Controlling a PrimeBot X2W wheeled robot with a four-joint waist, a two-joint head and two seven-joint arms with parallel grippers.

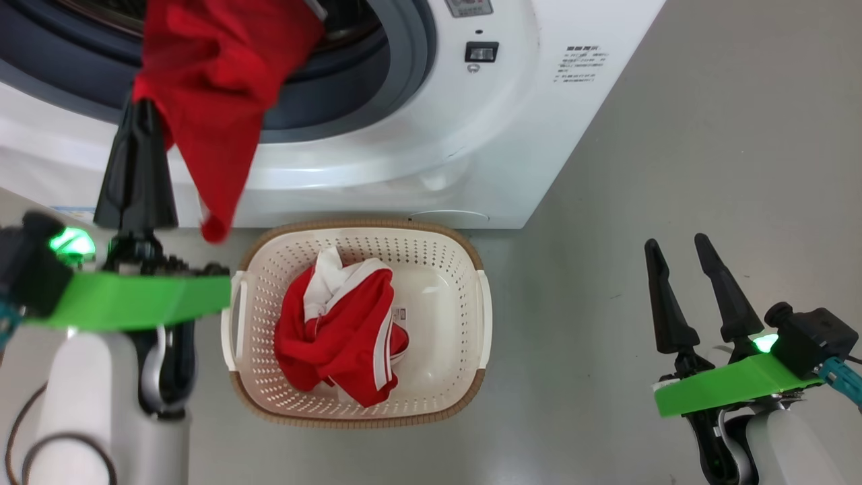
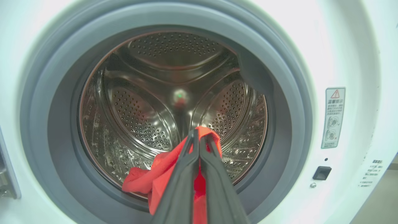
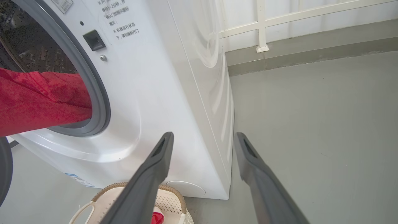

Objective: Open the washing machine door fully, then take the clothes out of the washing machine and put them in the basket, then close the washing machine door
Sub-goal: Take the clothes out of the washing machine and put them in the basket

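Note:
The washing machine [image 1: 471, 135] stands with its mouth uncovered, and its steel drum [image 2: 140, 109] looks bare inside. My left gripper [image 2: 197, 134] is shut on a red garment [image 1: 215, 87] that hangs over the grey gasket [image 2: 56, 124] and down the front, also seen as the red garment [image 3: 37, 99]. Below the mouth sits the cream basket [image 1: 444, 296] holding red-and-white clothes [image 1: 337, 330]. My right gripper [image 1: 677, 242] stands open and empty on the basket's right. A dark curved edge [image 3: 3, 168], seemingly the door's rim, shows at far left.
Bare grey floor [image 1: 673, 135] stretches to the right of the machine and around the basket. A white railing [image 3: 261, 28] and a low kerb run along the back wall. The basket rim [image 3: 174, 194] lies well to the left of my right gripper [image 3: 203, 137].

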